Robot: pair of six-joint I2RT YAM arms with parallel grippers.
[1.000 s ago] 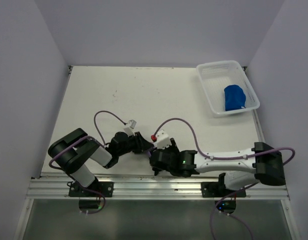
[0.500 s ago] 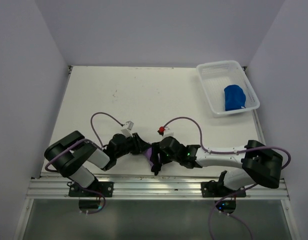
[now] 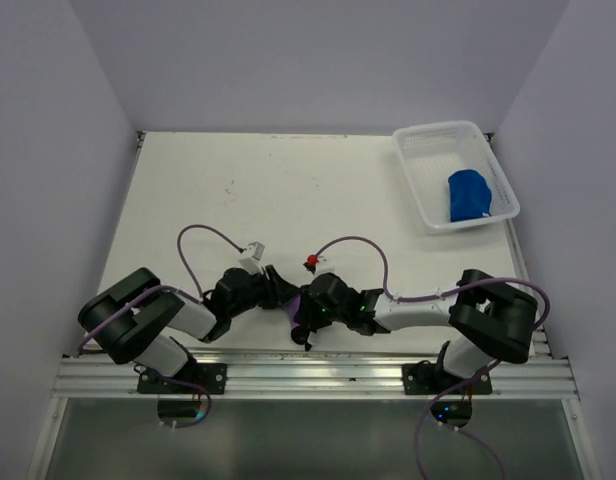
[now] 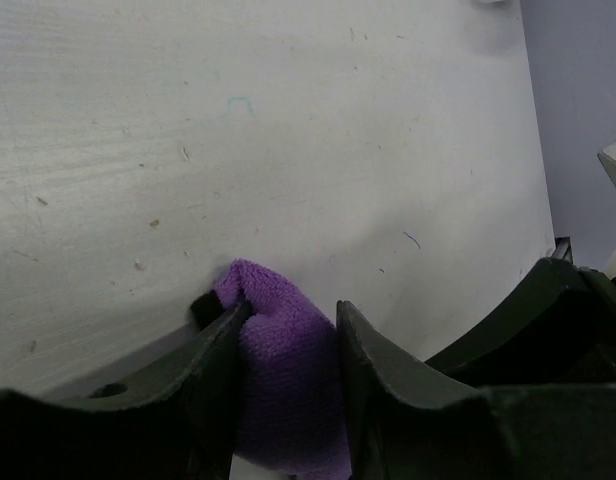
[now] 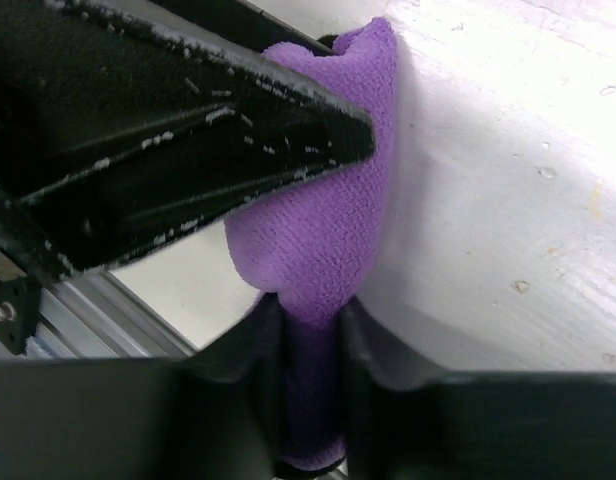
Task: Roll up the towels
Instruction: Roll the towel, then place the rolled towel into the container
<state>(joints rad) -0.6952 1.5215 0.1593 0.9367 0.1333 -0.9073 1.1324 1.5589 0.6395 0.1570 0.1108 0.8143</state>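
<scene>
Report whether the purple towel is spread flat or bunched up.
Bunched up: the purple towel is a narrow wad, pinched by the right end effector and the left end effector, not laid flat.

Soft, even light fills the top view: the pale tabletop point(image 3: 288, 190) is bright and shadows on it are faint. In the wrist views the purple towel point(image 5: 328, 230) is sharp, while the near tool fingers point(image 4: 388, 390) are dark and slightly blurred.

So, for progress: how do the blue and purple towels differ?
The blue towel lies in the basket, untouched; the purple towel is at the table's near edge, pinched by the left gripper and right gripper. The blue shows whole; the purple is mostly hidden. Both are bunched, not flat.
</scene>
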